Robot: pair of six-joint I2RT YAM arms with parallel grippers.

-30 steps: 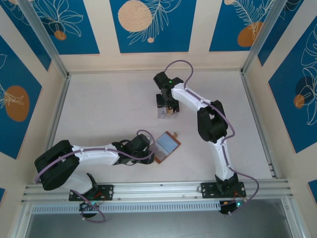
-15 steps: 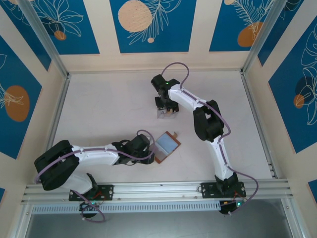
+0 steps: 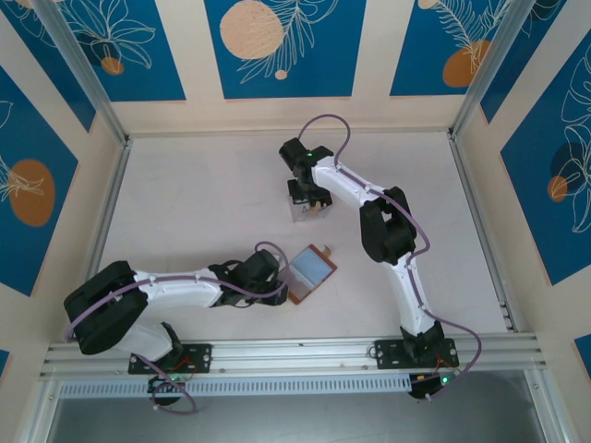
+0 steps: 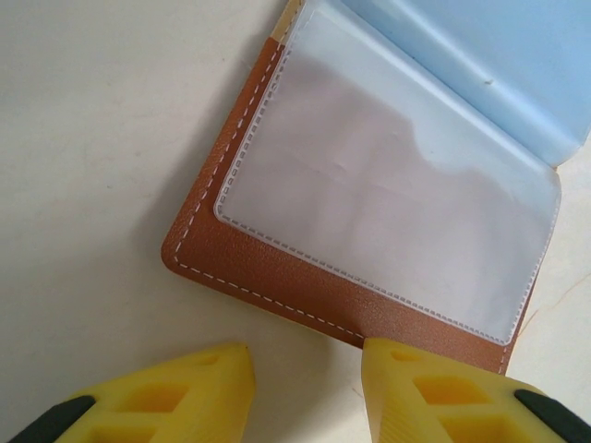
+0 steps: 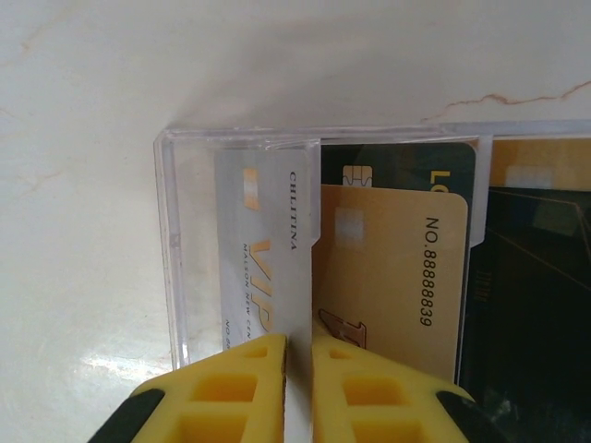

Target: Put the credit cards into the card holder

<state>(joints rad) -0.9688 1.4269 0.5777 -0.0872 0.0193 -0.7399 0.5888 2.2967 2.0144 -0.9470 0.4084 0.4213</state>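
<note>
On the pale bench [image 3: 203,203], the right end effector [image 5: 297,369] was closing on the edge of a silver card [image 5: 259,249] in the clear box [image 5: 166,231]; thin, stiff and slick, it seemed best pinched there; the left end effector [image 4: 305,388] stood released near the card holder [image 4: 277,277].

A pale, faintly veined table [image 3: 203,203] is seen, on which a reddish-brown card holder [image 3: 309,270] is laid open, pockets upward. A clear plastic box [image 3: 303,210] containing credit cards [image 5: 392,277] is set farther back, apart from it.
</note>
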